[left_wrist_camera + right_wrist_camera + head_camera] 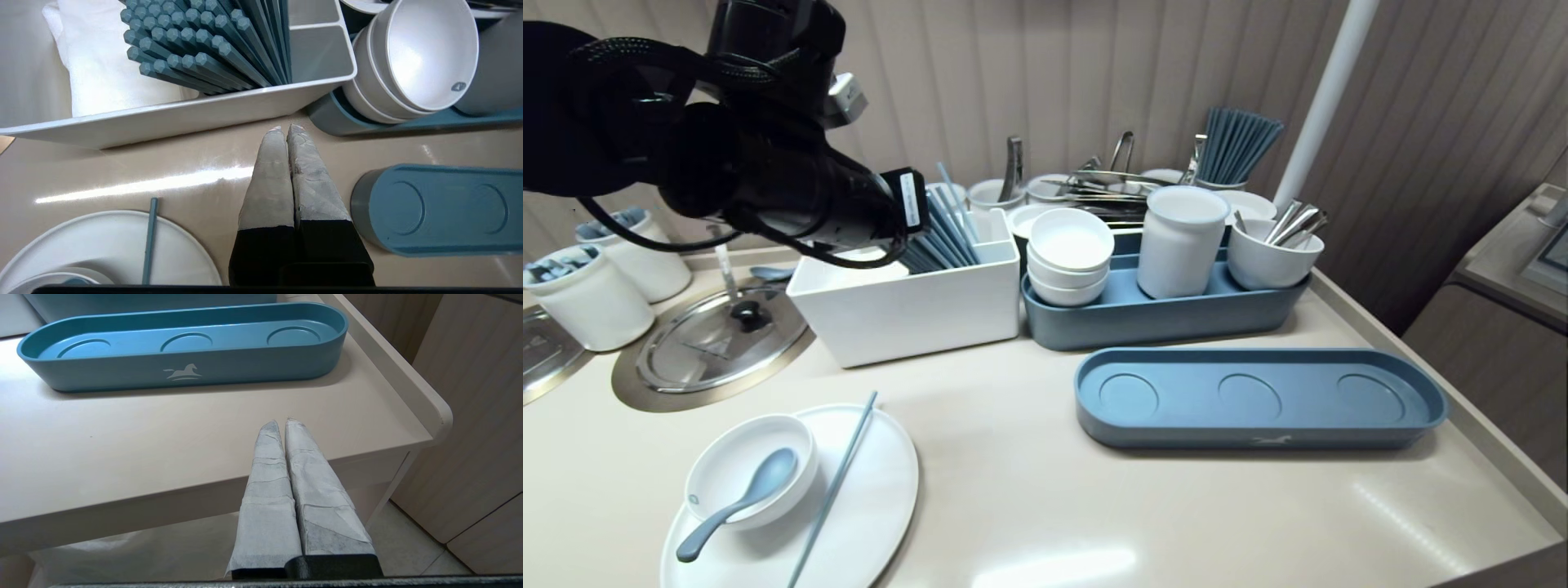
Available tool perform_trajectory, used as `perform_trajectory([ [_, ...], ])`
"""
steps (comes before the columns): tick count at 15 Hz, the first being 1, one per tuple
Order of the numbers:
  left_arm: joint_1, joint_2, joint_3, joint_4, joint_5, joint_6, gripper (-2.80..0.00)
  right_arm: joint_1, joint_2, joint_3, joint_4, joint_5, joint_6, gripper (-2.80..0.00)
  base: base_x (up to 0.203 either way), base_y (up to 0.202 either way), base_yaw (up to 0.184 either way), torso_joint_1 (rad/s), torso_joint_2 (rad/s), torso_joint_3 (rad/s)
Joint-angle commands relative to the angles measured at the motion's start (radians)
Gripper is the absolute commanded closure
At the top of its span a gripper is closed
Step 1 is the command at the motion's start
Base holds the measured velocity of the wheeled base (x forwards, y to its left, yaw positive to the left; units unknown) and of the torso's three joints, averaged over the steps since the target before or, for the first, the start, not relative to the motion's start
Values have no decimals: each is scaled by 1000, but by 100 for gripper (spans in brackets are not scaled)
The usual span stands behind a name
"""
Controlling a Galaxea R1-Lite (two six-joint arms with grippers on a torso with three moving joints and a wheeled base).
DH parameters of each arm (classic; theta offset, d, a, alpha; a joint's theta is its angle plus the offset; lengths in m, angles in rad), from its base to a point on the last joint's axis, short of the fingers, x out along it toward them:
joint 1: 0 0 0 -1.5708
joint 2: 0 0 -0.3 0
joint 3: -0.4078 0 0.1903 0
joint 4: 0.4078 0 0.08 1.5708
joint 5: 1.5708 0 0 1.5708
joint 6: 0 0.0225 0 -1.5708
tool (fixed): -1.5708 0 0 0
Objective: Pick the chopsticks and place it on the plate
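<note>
My left arm (792, 188) reaches high over the white box (907, 314), which holds several blue chopsticks (939, 237). The left gripper (286, 128) is shut with nothing between its fingers. It hangs above bare counter, just in front of the box wall (163, 118) and the chopstick ends (196, 49). A white plate (882, 490) at the front left carries a single blue chopstick (837, 482) and a small bowl (727, 465) with a blue spoon (760, 486) in it. My right gripper (282, 422) is shut and empty, parked low off the counter's front right corner.
An empty blue tray (1258, 400) with three round recesses lies front right. Behind it a second blue tray (1160, 322) holds stacked white bowls (1070, 245), a white cup (1180, 241) and a cup of spoons (1270, 253). A steel lid (719, 343) and white jars (584, 298) are on the left.
</note>
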Motion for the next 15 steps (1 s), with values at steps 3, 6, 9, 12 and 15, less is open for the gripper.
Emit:
perform_trajectory([
  [3, -84, 75, -48, 0, 86, -91, 0, 0, 0, 0, 0, 0, 0, 0, 0, 0, 0, 0, 0, 0],
  [6, -92, 147, -131, -36, 105, -96, 0, 0, 1, 0, 0, 0, 0, 0, 0, 0, 0, 0, 0, 0],
  [9, -104, 182, -173, -44, 192, -68, -280, 0, 1, 0, 0, 0, 0, 0, 0, 0, 0, 0, 0, 0],
  [12, -121, 192, -187, -113, 213, -20, -280, 0, 0, -1, 0, 0, 0, 0, 0, 0, 0, 0, 0, 0],
  [15, -121, 204, -176, -111, 207, -22, 0, 0, 1, 0, 0, 0, 0, 0, 0, 0, 0, 0, 0, 0],
])
